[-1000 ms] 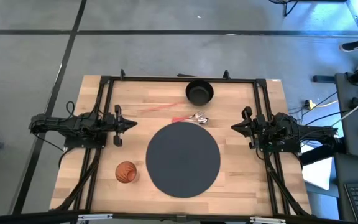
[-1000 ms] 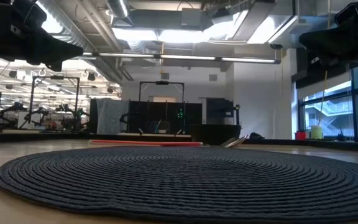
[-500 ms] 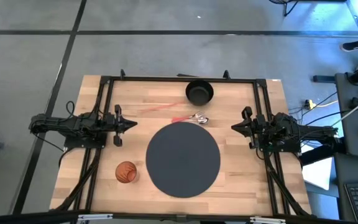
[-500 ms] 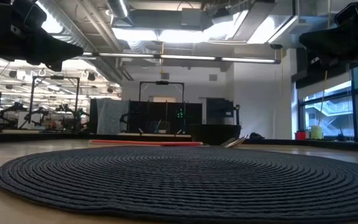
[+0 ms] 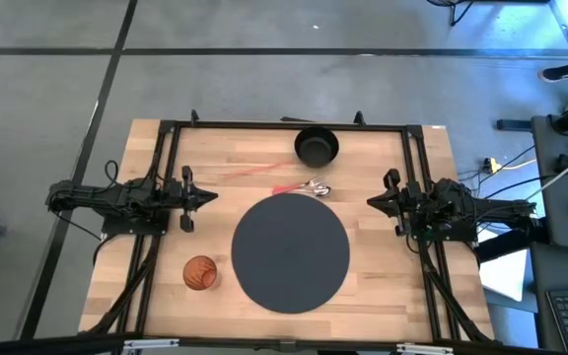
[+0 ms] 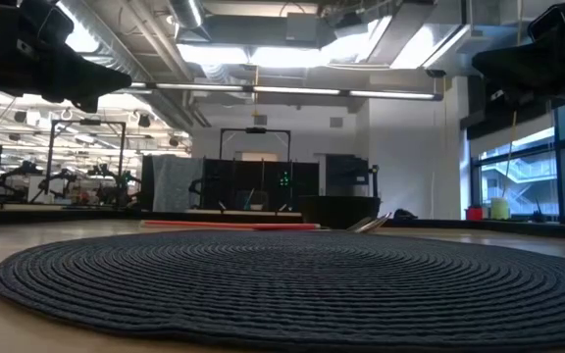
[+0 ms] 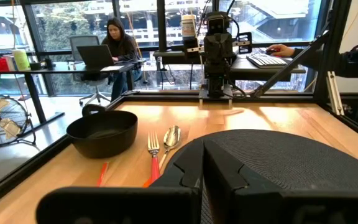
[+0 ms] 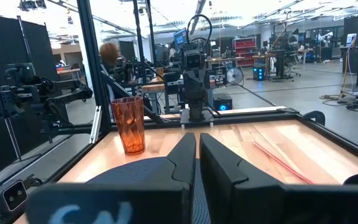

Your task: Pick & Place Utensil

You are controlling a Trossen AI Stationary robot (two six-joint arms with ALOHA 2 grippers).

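Note:
A red-handled fork [image 7: 153,149] and spoon [image 7: 171,137] lie side by side on the wooden table, just beyond the far edge of a round dark woven mat [image 5: 290,251]; they also show in the high view [image 5: 309,186]. A black bowl [image 5: 316,147] stands behind them. My left gripper [image 5: 208,197] is shut and empty at the table's left side. My right gripper [image 5: 373,201] is shut and empty at the right side. In their wrist views the left gripper's fingertips [image 7: 202,163] and the right gripper's fingertips [image 8: 197,149] are closed together.
An orange ribbed tumbler [image 5: 200,272] stands near the table's front left corner, left of the mat. A thin red stick [image 5: 254,169] lies left of the bowl. A black frame [image 5: 284,124] runs round the table. A person sits at a desk beyond the table [image 7: 118,38].

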